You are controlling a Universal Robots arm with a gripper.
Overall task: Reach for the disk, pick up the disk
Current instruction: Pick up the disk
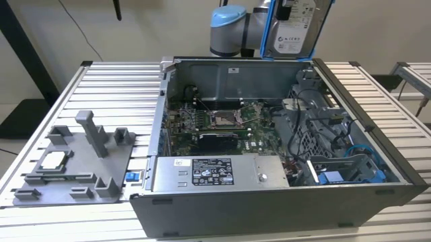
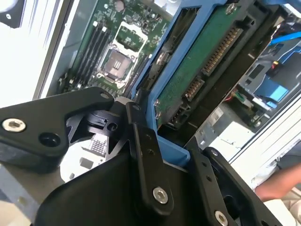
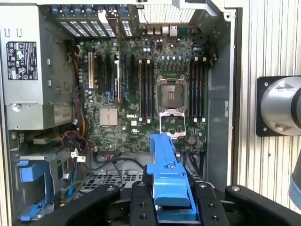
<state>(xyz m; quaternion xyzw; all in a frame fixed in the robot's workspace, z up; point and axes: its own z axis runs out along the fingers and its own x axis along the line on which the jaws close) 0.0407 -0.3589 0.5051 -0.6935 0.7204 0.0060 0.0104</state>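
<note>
The disk (image 1: 294,27) shows silver-grey metal with a white label marked in black, framed by a bright blue bracket (image 3: 170,181); its underside in the second wrist view is a green circuit board (image 2: 197,70); the gripper (image 3: 171,207) is black with silver screws; the computer case (image 1: 269,212) is dark grey, its motherboard (image 3: 146,89) green with black slots; the fixture (image 1: 74,161) is plain grey on a ribbed silver table (image 1: 108,91); the arm's joint cap (image 1: 229,16) is light blue.

Even, bright indoor light – soft shadows inside the computer case (image 1: 269,126). In the second wrist view the table (image 2: 21,56) blows out white – the near black linkage is soft, slightly blurred.
</note>
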